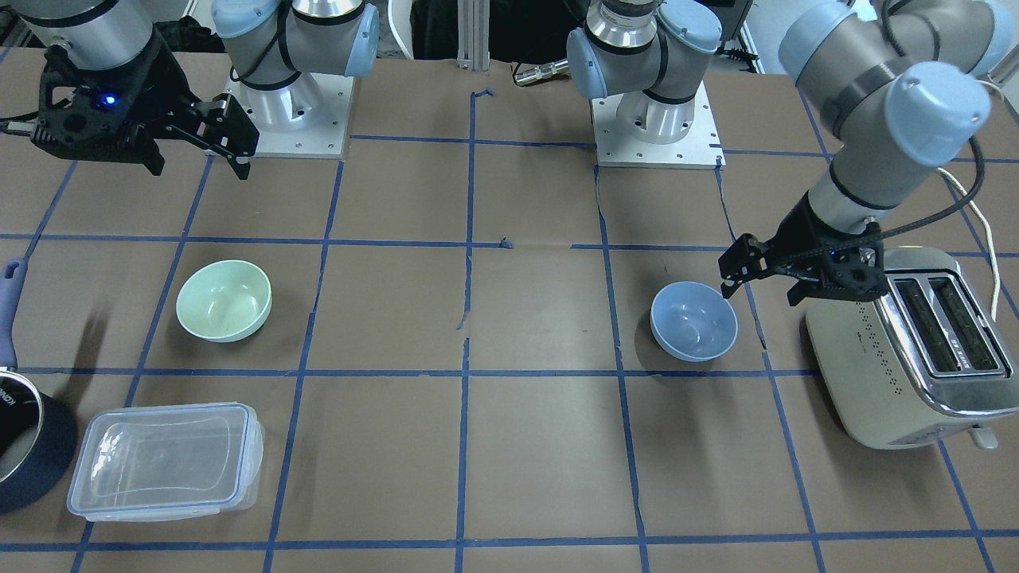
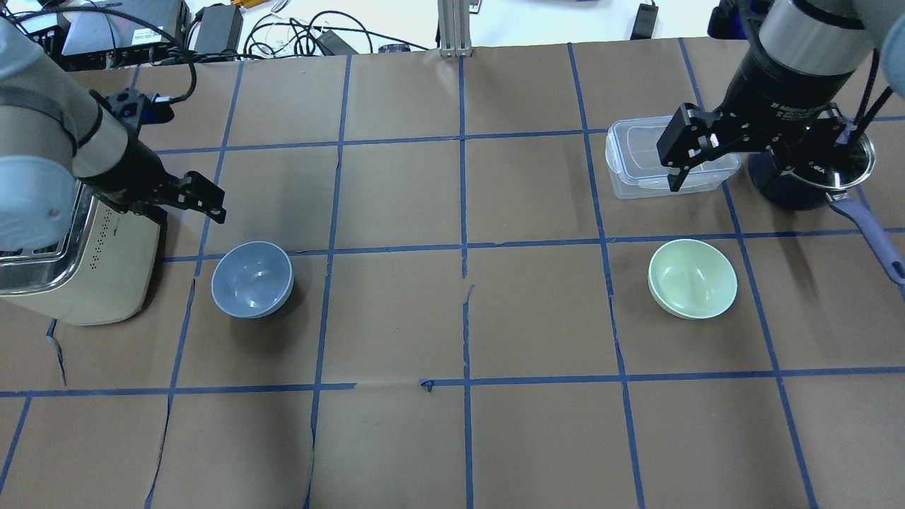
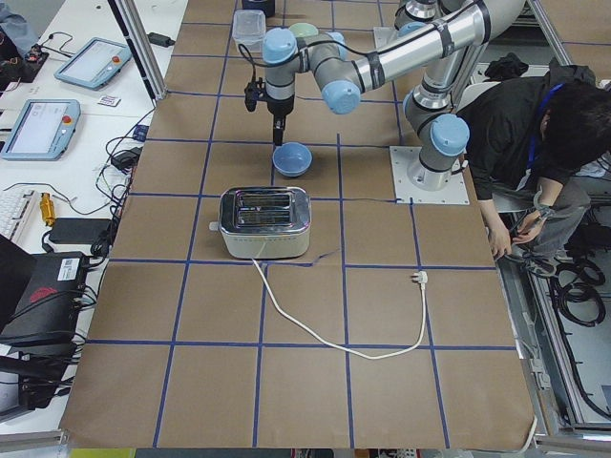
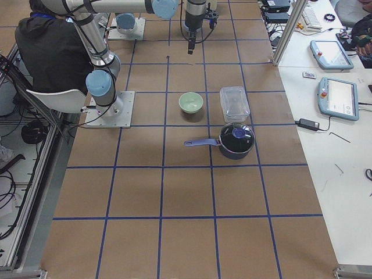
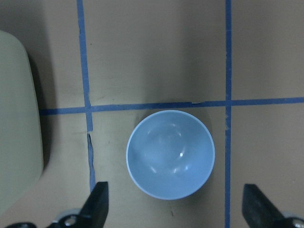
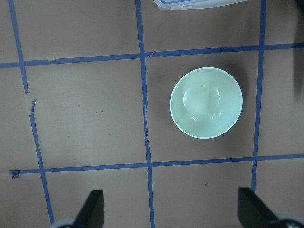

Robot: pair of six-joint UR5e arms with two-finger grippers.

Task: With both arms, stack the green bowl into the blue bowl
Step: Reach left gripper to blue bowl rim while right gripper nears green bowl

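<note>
1. While I'm standing here by the table, the green bowl [image 1: 224, 301] sits upright on the brown paper table [image 1: 541, 446], over on the robot's right half, inside one taped square.
2. Way across on the robot's left half, the blue bowl [image 1: 693, 321] sits upright too, well apart from the green one.
3. The right gripper [image 1: 199, 167] hangs high up with its fingers spread wide, not on anything. From its wrist camera the green bowl lies ahead of the fingertips and off toward one side, not lined up between them, and clearly apart from both.
4. The left gripper [image 1: 761, 286] is spread wide as well and sits closer to its bowl. From its wrist camera the blue bowl is pretty much centred between the two fingers, just ahead of the tips, and not touching either.
5. A cream and chrome toaster [image 1: 899, 374] stands just beside the blue bowl on its outer side, and its white cord [image 3: 334, 334] trails across the paper.
6. A clear plastic container [image 1: 163, 461] sits near the green bowl on the side away from the robot, not touching it. A dark blue pot [image 4: 236, 140] with a long handle sits next to the container, further toward the table's end.
7. Blue tape [image 1: 470, 199] marks the whole surface into squares.
</note>
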